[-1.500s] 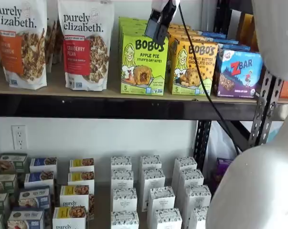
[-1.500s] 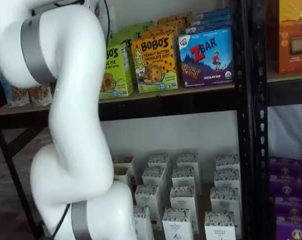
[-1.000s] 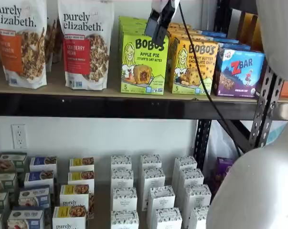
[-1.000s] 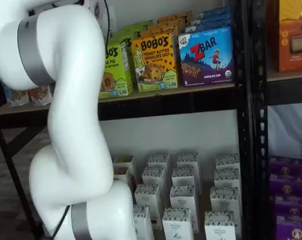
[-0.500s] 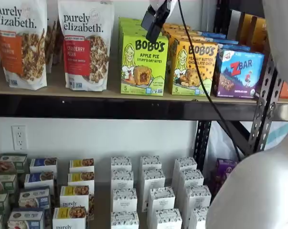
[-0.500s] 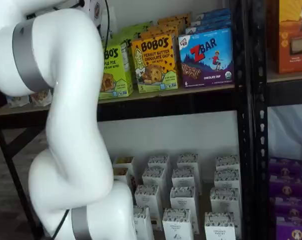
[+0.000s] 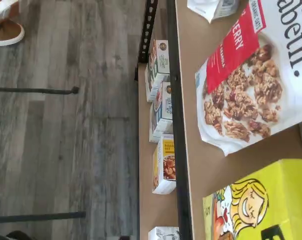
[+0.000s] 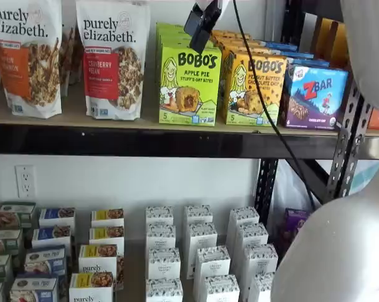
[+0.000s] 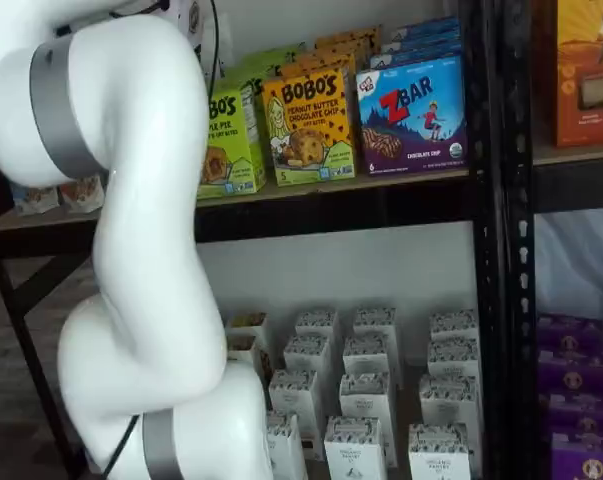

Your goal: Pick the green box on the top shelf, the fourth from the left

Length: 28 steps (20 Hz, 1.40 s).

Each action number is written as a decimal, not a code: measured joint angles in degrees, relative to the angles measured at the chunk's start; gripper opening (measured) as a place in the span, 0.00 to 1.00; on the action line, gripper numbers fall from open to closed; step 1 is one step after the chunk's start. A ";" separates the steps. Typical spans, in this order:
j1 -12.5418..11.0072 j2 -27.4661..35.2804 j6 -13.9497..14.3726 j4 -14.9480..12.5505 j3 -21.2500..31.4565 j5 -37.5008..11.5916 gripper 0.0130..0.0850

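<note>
The lime-green Bobo's Apple Pie box (image 8: 189, 85) stands upright at the front of a row on the top shelf (image 8: 63, 114), a tan board with a black front rail. It shows in both shelf views; my white arm hides its left part in one shelf view (image 9: 231, 140). The wrist view shows one corner of its face with the cartoon girl (image 7: 261, 205). My gripper (image 8: 198, 28) hangs from above, in front of the box's upper edge and slightly left of its top right corner. Its black fingers show no clear gap and hold nothing.
Granola bags (image 8: 114, 60) stand left of the green box. A yellow-orange Bobo's box (image 8: 253, 88) and a blue ZBar box (image 8: 313, 95) stand right of it. Small white boxes (image 8: 198, 251) fill the lower shelf. My arm (image 9: 131, 250) blocks much of one shelf view.
My gripper has moved up and a little left, from in front of the green box's top right part to its upper edge. The boxes have not moved.
</note>
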State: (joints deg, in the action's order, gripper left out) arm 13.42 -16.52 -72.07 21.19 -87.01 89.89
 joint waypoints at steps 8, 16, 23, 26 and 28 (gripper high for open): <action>-0.38 1.37 -0.28 -0.12 -1.74 1.51 1.00; -0.45 2.13 -0.15 0.12 -2.99 1.55 1.00; -0.50 2.86 -0.21 0.13 -3.60 1.15 1.00; -0.52 2.98 -0.29 0.01 -3.62 0.84 1.00; -0.51 3.02 -0.38 -0.27 -3.43 0.42 1.00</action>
State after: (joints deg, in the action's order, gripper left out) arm 12.91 -13.50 -72.44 20.92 -90.44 90.31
